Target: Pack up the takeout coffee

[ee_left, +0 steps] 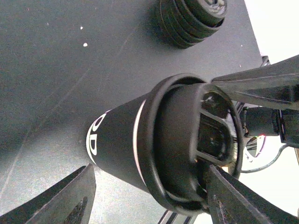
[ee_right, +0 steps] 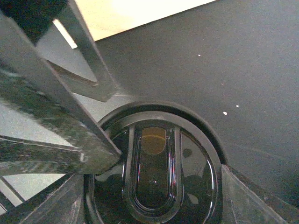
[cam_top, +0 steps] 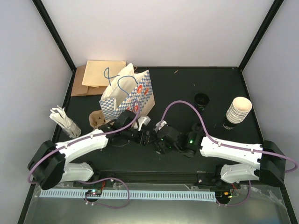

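Takeout coffee (ee_left: 121,144), gripped by the right end effector (ee_right: 170,172), lies inside the part-open left end effector (ee_left: 149,177).

A matte black worktop (cam_top: 187,84) fills the middle of the top view, closed in by 3 plain pale panels: a back wall (cam_top: 159,32), brightly and evenly lit, a left wall (cam_top: 28,70) and a right wall (cam_top: 275,84), both a shade greyer with a faint lilac cast. 2 black struts (cam_top: 53,35) run along the joins down to the worktop's far corners. Past the near edge lies a grey metal ledge (cam_top: 163,212) carrying a white slotted strip (cam_top: 154,194). In the wrist views the worktop shows small pale specks and a soft grey sheen.
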